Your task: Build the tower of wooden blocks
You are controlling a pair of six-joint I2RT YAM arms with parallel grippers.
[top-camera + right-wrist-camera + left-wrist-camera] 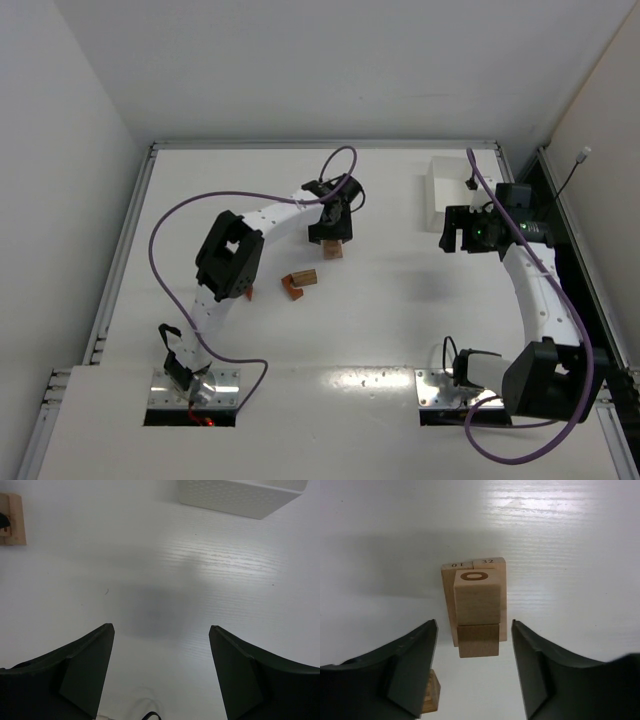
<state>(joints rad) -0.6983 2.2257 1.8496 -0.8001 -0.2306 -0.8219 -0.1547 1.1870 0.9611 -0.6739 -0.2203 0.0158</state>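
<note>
A pale tan cube [476, 602] marked with a brown "O" sits on a tan block in front of two pale bars [503, 600] standing side by side on the white table; in the top view this stack [333, 251] is small. My left gripper [474, 625] is open just above it, one finger on each side, not touching; it also shows in the top view [331, 232]. A reddish-brown piece [293, 288] with a tan block [306, 277] against it lies left of the stack. My right gripper [161, 628] is open and empty over bare table; the top view [452, 235] shows it at the right.
A white plastic tray [450, 190] stands at the back right, also in the right wrist view [240, 497]. A small tan block [433, 695] lies behind my left finger. A small reddish piece [250, 292] lies by the left arm's elbow. A raised rim edges the table.
</note>
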